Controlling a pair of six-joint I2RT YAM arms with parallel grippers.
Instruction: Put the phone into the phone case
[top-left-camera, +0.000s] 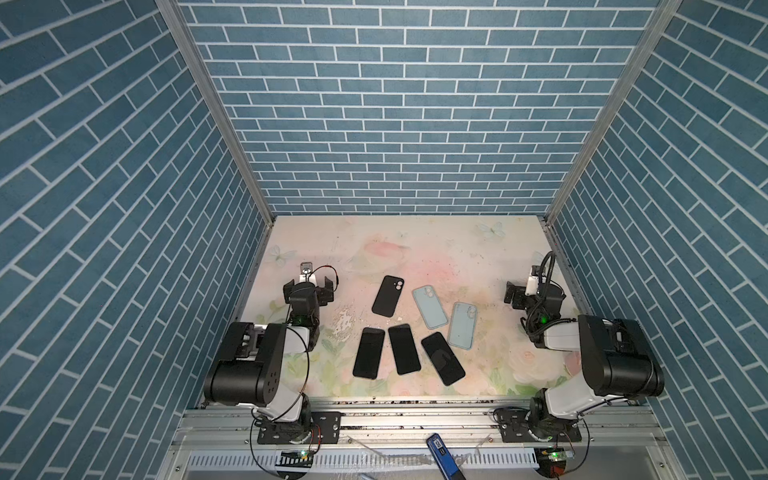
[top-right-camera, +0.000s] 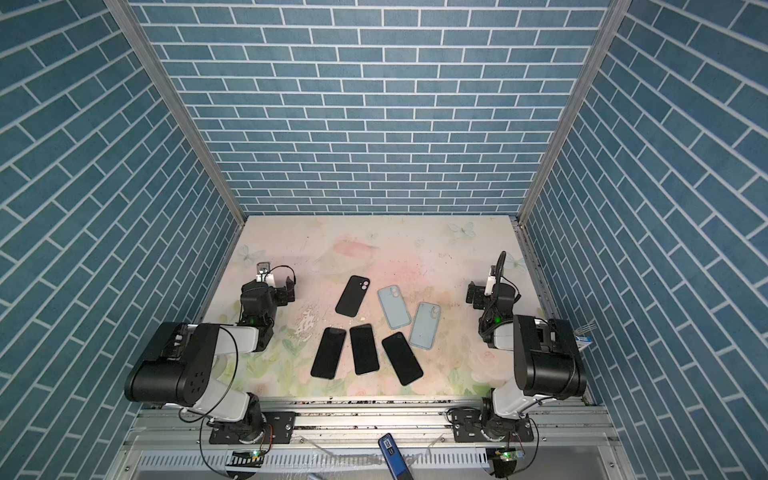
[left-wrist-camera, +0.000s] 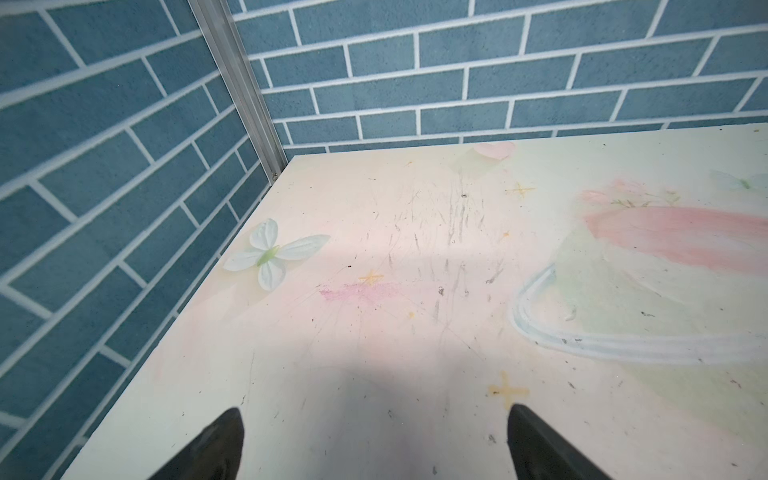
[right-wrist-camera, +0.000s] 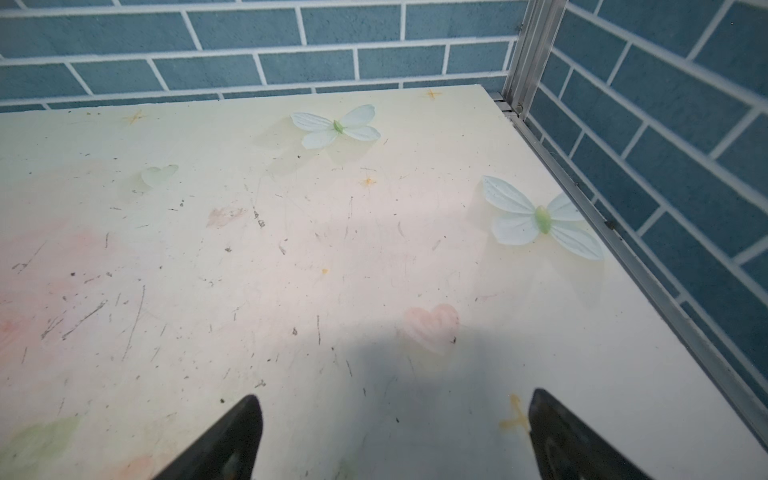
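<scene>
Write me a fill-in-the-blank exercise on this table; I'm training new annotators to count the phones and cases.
1. The phones lying screen-up on the table number ___.
2. Two phone cases are light blue; the third case is ___.
3. The left gripper and right gripper are both open and hold ___.

Missing words: three; black; nothing.

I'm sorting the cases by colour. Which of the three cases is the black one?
The leftmost case is black. The middle case and the rightmost case are both light blue.
</scene>
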